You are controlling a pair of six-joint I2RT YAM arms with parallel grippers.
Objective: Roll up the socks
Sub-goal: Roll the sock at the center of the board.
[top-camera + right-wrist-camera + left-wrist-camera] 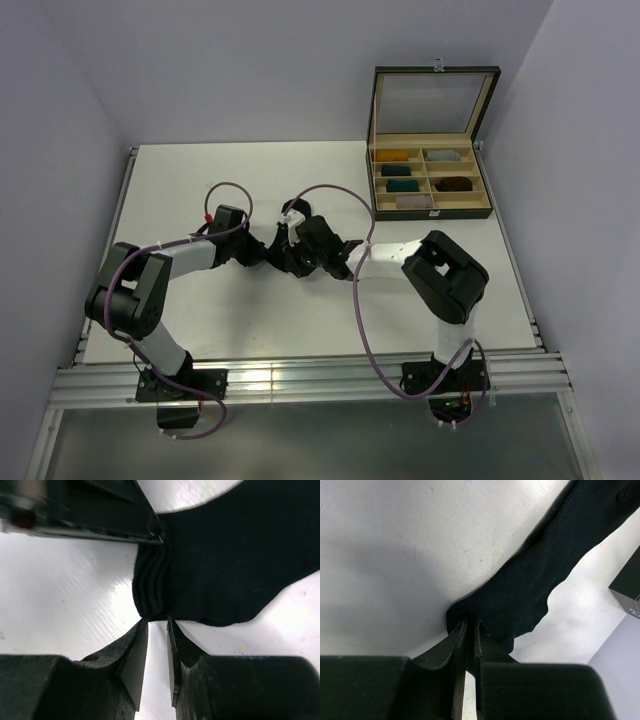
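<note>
The socks [535, 575] are a flat band of black fabric on the white table [395, 540]; I cannot tell one sock from the other. My left gripper [471, 622] is shut on the near end of the fabric. In the right wrist view that end of the socks [150, 585] is folded into ribbed layers. My right gripper [158, 620] is open by a narrow gap, its tips against the folded edge with bare table showing between its fingers. From above, both grippers meet mid-table [290, 252] and cover the socks.
A black box [430, 185] with its lid up stands at the back right, rolled bundles in its compartments. Its corner [627, 587] shows in the left wrist view. The left gripper's body [90, 510] lies just beyond the fold in the right wrist view.
</note>
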